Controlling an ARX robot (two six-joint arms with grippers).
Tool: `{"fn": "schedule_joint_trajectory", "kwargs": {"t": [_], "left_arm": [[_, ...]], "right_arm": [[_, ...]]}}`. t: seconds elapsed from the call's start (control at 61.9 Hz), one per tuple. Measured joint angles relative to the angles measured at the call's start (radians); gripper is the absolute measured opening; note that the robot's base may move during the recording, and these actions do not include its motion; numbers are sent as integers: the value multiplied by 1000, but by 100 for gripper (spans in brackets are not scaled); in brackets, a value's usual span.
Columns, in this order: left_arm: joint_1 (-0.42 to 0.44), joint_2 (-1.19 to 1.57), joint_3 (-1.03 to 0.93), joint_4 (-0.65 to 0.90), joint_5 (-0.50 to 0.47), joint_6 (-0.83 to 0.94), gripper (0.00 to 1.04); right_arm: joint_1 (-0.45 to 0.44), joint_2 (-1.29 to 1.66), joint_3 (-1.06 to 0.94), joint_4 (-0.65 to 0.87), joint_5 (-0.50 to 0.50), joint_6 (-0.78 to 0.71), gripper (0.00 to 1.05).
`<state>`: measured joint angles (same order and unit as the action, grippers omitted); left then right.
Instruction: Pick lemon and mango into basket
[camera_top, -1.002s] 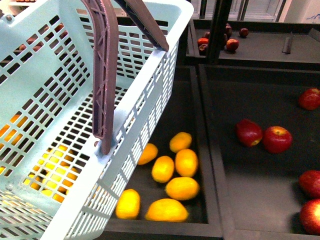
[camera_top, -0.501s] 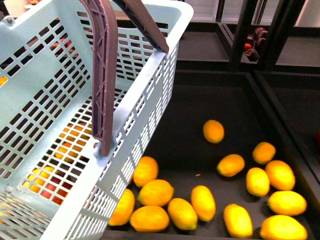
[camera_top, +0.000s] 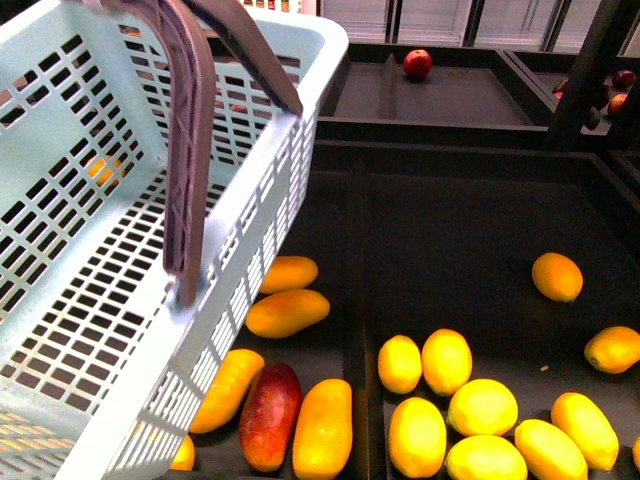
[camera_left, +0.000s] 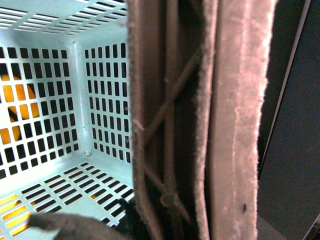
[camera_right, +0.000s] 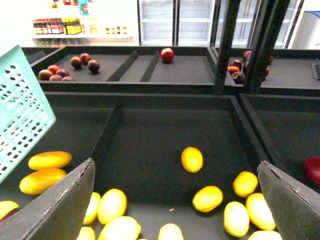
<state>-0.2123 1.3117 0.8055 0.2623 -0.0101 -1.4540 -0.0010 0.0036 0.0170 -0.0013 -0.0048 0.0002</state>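
My right fingers (camera_right: 65, 205) are spread wide, holding nothing. Left fingers: closed on the basket's handles (camera_left: 170, 125). Basket (camera_top: 300, 110) fills the frame's left, mango (camera_top: 287, 312) lower centre, lone lemon (camera_top: 557, 276) at right. I'd descend centred, straddling its short axis.

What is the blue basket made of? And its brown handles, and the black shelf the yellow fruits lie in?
The basket looks like moulded plastic: pale teal, smooth, a little glossy, with even slots. Its handles look like brown plastic too, ribbed, with a matte, rough surface up close. The shelf is matte black with thin straight walls. Whether it is metal or plastic, I cannot tell.
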Motion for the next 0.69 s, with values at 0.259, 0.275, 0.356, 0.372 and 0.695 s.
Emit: {"fn": "schedule_joint_trajectory", "kwargs": {"t": [0.259, 0.275, 0.356, 0.372, 0.695], "left_arm": [[-42, 263, 285, -197, 321, 627, 14], [-44, 285, 310, -211, 343, 670, 14], [-56, 375, 419, -276, 436, 816, 14], [-63, 399, 451, -297, 457, 839, 14], [-170, 492, 587, -348, 474, 846, 14]], "right_arm": [[0, 0, 0, 0, 3, 0, 96], [0, 0, 0, 0, 5, 0, 96], [0, 0, 0, 0, 5, 0, 96], [0, 0, 0, 0, 5, 0, 96], [0, 0, 0, 0, 5, 0, 96]]}}
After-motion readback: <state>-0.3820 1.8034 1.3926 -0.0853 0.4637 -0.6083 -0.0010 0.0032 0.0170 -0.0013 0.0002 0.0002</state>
